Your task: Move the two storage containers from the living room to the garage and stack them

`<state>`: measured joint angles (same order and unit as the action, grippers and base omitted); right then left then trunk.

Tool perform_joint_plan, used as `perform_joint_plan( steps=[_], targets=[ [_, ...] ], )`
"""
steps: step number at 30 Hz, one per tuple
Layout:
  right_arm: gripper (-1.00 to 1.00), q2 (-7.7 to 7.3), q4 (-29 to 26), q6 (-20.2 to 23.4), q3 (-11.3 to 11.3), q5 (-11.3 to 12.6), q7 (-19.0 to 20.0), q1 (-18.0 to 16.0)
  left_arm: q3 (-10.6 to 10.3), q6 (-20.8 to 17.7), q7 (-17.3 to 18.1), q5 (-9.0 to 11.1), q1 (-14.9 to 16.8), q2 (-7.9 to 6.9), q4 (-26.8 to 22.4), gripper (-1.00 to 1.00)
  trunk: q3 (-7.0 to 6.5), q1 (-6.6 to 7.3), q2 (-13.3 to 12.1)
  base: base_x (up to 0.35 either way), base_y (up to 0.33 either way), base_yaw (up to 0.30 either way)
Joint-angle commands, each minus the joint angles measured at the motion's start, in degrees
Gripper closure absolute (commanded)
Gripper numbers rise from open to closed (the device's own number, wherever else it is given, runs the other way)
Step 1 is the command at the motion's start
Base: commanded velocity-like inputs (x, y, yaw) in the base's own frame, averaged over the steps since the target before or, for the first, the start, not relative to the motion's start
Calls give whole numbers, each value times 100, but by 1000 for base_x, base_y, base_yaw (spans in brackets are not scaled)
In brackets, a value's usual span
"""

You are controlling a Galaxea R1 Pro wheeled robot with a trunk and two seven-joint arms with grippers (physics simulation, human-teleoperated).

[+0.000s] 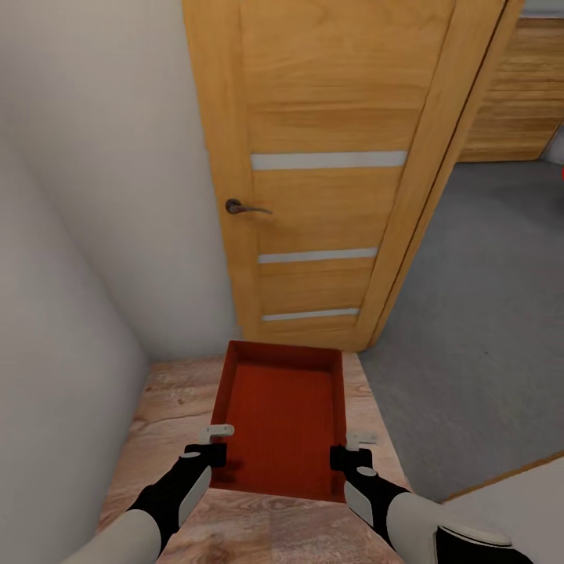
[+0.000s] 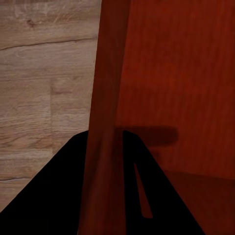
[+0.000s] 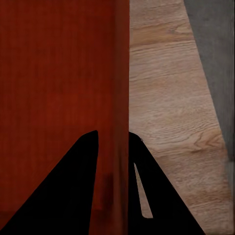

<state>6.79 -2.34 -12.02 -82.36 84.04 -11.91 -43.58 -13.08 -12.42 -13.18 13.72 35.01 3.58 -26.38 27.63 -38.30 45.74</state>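
While you hold the orange-red bin (image 1: pixel 283 415) out in front of the robot, each arm has one of its long side walls near the end closest to you. Your left gripper (image 1: pixel 210 454) is clamped on the left wall: in the left wrist view the thin wall runs straight between the two dark fingers (image 2: pixel 58 196), one inside the bin (image 2: pixel 181 88) and one outside over the wood-plank floor (image 2: pixel 44 88). Your right gripper (image 1: pixel 352 458) is clamped the same way on the right wall; in the right wrist view the wall passes between its fingers (image 3: pixel 63 196), with the ribbed bottom of the bin (image 3: pixel 58 73) on one side and the planks (image 3: pixel 166 98) on the other.

From the head view the bin sits level, open side up, with nothing in it, its far end pointing at the foot of a wooden door (image 1: pixel 329 157). That door has three pale horizontal strips and a dark lever handle (image 1: pixel 244 207), and it stands straight ahead, beside the white wall (image 1: pixel 102 157) on your left. Below the bin lies light wood-plank floor (image 1: pixel 164 407). To the right of the door, past its edge, a dark grey floor (image 1: pixel 486 298) begins, and at the far top right you can see horizontal wooden slats (image 1: pixel 521 86). A small red patch (image 1: pixel 562 172) shows at the right edge; you cannot tell what it is.
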Motion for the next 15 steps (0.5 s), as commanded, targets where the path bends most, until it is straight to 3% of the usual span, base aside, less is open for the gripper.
perform_joint_plan(
  steps=[1, 15],
  targets=[
    [100, -7, 111, -2, -123, 78, -13, -1, 78, 74, -80, -13, 6, -234, -227, 100, 7, -1, 5, 0, 0, -250],
    [100, -6, 111, -2, -123, 78, -13, -1, 78, 74, -80, -13, 6, -234, -227, 100, 7, -1, 5, 0, 0, -250]
  ],
)
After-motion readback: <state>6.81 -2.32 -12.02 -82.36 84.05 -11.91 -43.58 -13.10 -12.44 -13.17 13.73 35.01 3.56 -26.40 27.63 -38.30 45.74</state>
